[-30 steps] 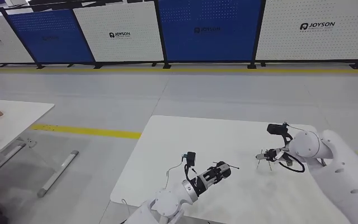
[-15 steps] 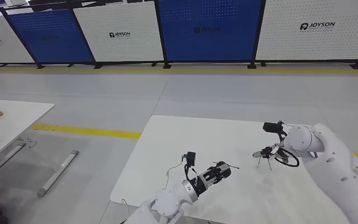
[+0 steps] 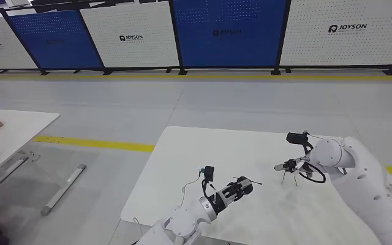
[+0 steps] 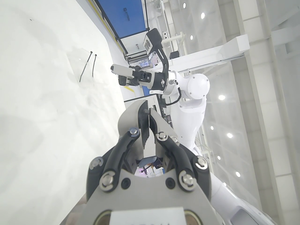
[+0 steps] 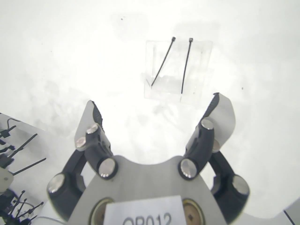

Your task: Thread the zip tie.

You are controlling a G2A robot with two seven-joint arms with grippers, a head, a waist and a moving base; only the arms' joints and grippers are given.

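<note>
White table (image 3: 184, 159) on a grey floor (image 3: 245, 98); yellow line (image 3: 92, 143), blue and white pegboard panels (image 3: 229, 30) behind. I see two thin black zip ties (image 5: 186, 65) side by side on a clear plastic sheet (image 5: 204, 71). The right gripper (image 5: 154, 100) hangs near them, spread wide. The left gripper (image 4: 146, 108) is clenched on a third black tie (image 3: 256, 181).

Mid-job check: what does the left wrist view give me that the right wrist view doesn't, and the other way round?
Left wrist, not right wrist: the left gripper, jaws shut, and blue panels behind the table.
Right wrist, not left wrist: the black tie held in the left gripper.
Both: the right gripper, jaws open, near the two zip ties, which lie apart on a clear sheet on the white table.
</note>
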